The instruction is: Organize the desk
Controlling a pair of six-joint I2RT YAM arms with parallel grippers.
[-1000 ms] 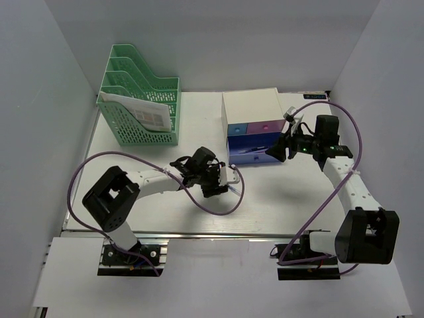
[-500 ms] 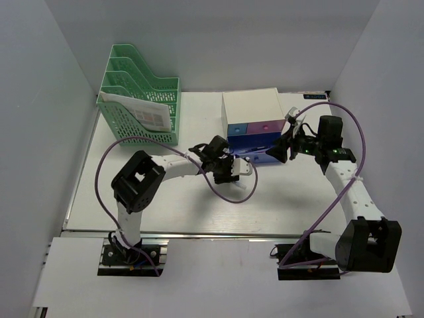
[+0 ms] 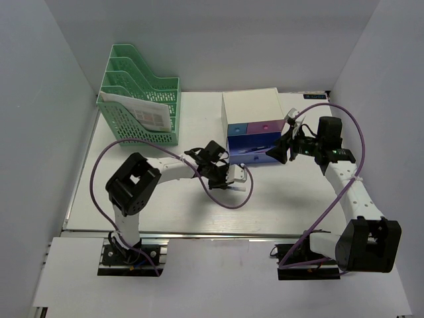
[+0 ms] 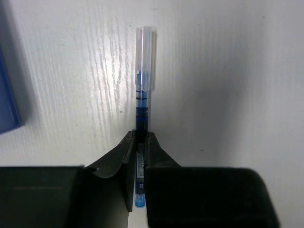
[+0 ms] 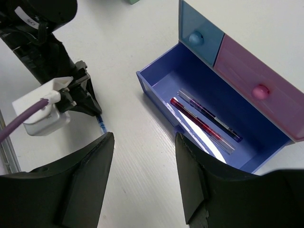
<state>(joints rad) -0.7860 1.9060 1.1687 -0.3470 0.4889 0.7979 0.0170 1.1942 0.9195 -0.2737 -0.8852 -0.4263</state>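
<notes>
On the white desk (image 3: 298, 199) lies a blue pen (image 4: 142, 102) with a clear cap, and my left gripper (image 4: 140, 136) is shut on its barrel. From above, the left gripper (image 3: 230, 177) sits just in front of the open blue drawer (image 5: 159, 88) of the small drawer box (image 3: 252, 106). A red pen (image 5: 194, 119) and a dark pen (image 5: 211, 115) lie in that drawer. The right gripper (image 5: 144, 142) hovers open over the desk beside the drawer, with nothing between its fingers. The blue pen's tip (image 5: 101, 125) shows under the left gripper.
A green file rack (image 3: 139, 99) holding papers stands at the back left. The drawer box has a pink drawer (image 5: 251, 71) and a small blue drawer (image 5: 202, 28), both closed. Purple cables loop from both arms. Grey walls enclose the desk.
The left arm reached right toward the open drawer, then drew back slightly, and its jaws closed on the blue pen. The right arm has hardly moved.
</notes>
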